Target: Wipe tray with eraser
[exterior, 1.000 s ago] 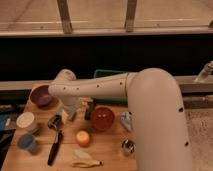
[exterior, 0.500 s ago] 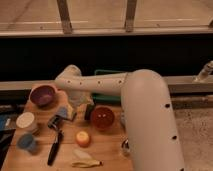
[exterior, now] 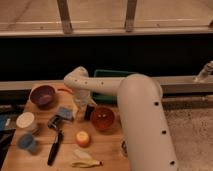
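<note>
A: Jaws?
B: Spread apart, gripping nothing, low over the table (exterior: pixel 102 147), between the blue block (exterior: pixel 64 112) and the eraser (exterior: pixel 89 111).
A: The eraser?
B: On the table, just beside the red bowl (exterior: pixel 103 119).
A: The green tray (exterior: pixel 113 74)?
B: At the table's far edge, partly behind the arm (exterior: pixel 136 96).

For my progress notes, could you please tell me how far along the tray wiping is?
Nothing looks done: the eraser lies on the table by the red bowl. In hand: the open gripper hangs just beside it. Left: grasping, then wiping the green tray.
</note>
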Controlling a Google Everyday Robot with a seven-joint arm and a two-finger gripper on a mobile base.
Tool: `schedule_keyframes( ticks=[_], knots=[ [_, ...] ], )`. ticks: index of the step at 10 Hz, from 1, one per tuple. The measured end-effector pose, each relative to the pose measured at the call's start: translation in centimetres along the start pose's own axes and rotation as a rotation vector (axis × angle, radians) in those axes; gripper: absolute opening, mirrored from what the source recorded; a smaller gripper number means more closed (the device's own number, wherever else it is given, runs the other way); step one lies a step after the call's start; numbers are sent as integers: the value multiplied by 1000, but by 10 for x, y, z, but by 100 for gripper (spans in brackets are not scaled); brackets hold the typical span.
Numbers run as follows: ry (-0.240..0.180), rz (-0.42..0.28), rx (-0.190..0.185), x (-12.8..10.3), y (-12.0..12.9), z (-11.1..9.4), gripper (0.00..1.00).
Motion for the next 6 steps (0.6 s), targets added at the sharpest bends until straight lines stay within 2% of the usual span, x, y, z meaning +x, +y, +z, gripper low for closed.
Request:
schedule_keyframes(
  ticks=[3,5,6],
  knots=[
    [23,33,-17,12,-7,10,80],
    [16,54,-15,21,-9,12,66],
    [6,61,-9,23,-10,9,54]
  ],
)
